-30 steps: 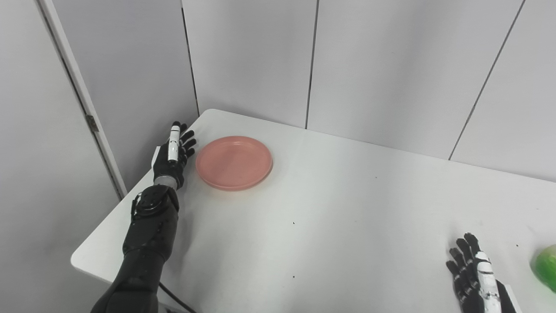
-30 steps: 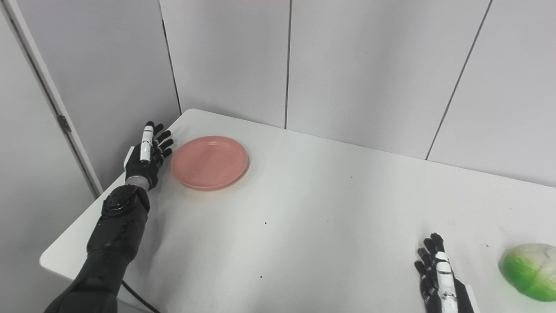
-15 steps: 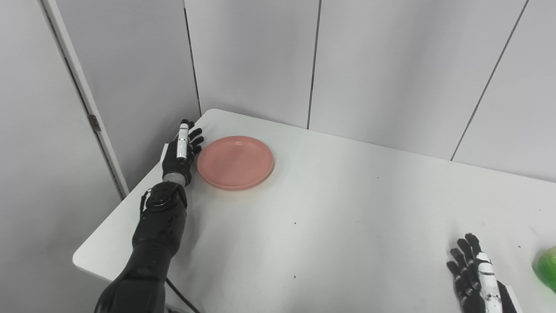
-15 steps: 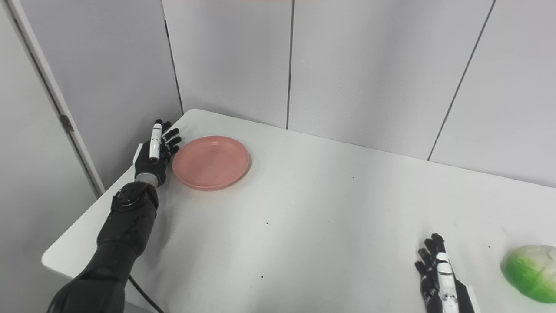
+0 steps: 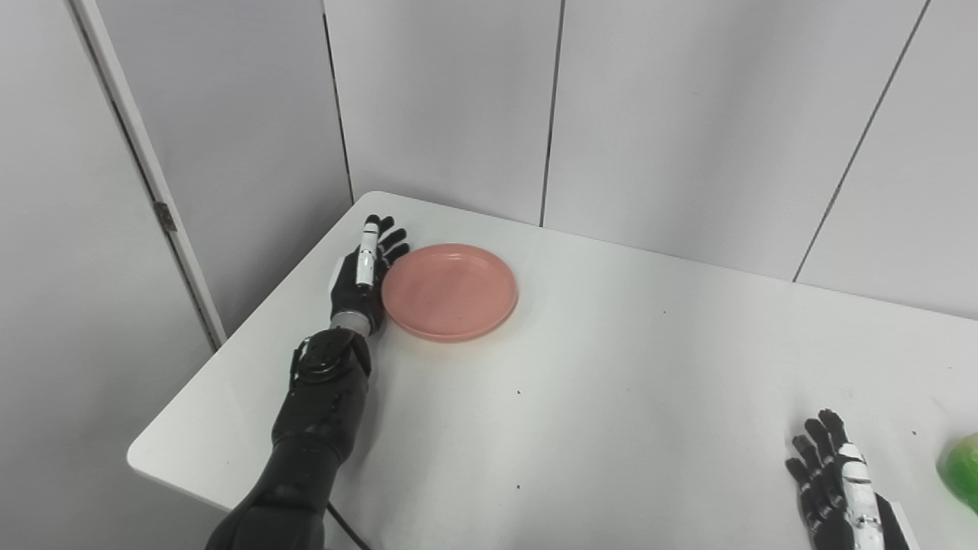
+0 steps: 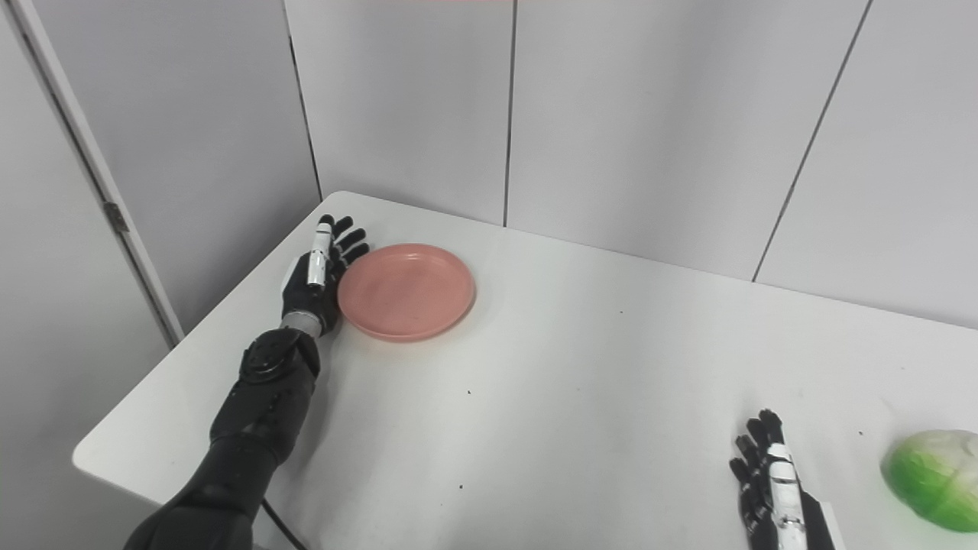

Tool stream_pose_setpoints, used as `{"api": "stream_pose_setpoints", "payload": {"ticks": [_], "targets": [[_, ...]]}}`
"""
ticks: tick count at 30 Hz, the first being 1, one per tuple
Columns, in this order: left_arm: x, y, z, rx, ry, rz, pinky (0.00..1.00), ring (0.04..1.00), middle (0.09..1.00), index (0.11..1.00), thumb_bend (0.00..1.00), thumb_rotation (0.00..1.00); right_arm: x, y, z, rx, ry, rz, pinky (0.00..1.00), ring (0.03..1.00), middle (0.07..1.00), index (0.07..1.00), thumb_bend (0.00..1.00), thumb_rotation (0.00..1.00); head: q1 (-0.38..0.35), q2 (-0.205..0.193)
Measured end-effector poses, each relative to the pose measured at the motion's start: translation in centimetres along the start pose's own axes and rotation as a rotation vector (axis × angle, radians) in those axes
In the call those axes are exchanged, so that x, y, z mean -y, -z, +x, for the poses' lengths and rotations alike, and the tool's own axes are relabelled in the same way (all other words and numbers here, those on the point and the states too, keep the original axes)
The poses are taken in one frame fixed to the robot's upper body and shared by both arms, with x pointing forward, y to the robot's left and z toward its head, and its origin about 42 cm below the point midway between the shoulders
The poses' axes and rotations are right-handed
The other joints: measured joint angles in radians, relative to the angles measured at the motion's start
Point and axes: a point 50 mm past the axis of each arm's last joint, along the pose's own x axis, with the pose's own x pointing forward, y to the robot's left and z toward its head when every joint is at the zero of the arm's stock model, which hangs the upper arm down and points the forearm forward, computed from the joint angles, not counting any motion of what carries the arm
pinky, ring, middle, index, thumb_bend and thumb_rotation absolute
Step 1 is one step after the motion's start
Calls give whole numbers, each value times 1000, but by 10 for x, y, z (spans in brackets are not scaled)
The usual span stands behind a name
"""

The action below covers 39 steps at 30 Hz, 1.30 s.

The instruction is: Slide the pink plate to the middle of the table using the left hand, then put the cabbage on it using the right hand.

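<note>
A round pink plate (image 5: 451,290) lies flat on the white table (image 5: 581,382), toward its far left corner. My left hand (image 5: 364,276) stands on edge against the plate's left rim, fingers straight and apart, holding nothing. A green and white cabbage (image 6: 931,489) rests near the right edge of the table. My right hand (image 6: 772,493) stands on edge and open at the bottom right, a short way left of the cabbage and apart from it.
Grey wall panels (image 5: 688,114) rise right behind the table's far edge. A door frame with a hinge (image 5: 164,218) stands off the table's left side. The table's left edge (image 5: 229,344) runs just beside my left forearm.
My left hand has moved right from the table's left edge to the plate's rim and pushed the plate a little to the right. The right hand and cabbage have stayed put.
</note>
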Motion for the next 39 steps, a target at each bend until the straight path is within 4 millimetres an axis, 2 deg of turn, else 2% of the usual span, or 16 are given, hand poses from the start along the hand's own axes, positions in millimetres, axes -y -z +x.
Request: {"api": "stream_pose_setpoints", "payload": {"ticks": [5, 9, 18, 21, 30, 39], "targets": [[3, 1, -3, -7, 15, -26, 894, 865, 859, 851, 419, 1000, -1, 3, 1, -10, 1, 2, 1000, 1000, 1000, 1000, 104, 1000, -29, 9], [1, 1, -8, -11, 43, -25, 836, 836, 849, 846, 429, 1000, -3, 5, 2, -5, 3, 6, 1000, 1000, 1000, 1000, 117, 1000, -69, 21], [8, 4, -19, -33, 132, 1, 868, 854, 862, 853, 449, 1000, -7, 8, 4, 10, 7, -26, 1000, 1000, 1000, 1000, 155, 1000, -146, 43], [17, 6, -26, -37, 174, 6, 855, 847, 858, 847, 447, 1000, -9, 9, 4, 13, 11, -35, 1000, 1000, 1000, 1000, 166, 1000, -173, 54], [67, 21, -44, -89, 332, 20, 900, 861, 863, 859, 453, 1000, -16, 13, 7, 21, 23, -70, 1000, 998, 1000, 1000, 179, 1000, -215, 71], [88, 28, -57, -120, 419, 34, 881, 865, 863, 862, 444, 1000, -23, 14, 10, 27, 28, -89, 1000, 1000, 1000, 1000, 195, 1000, -268, 81]]}}
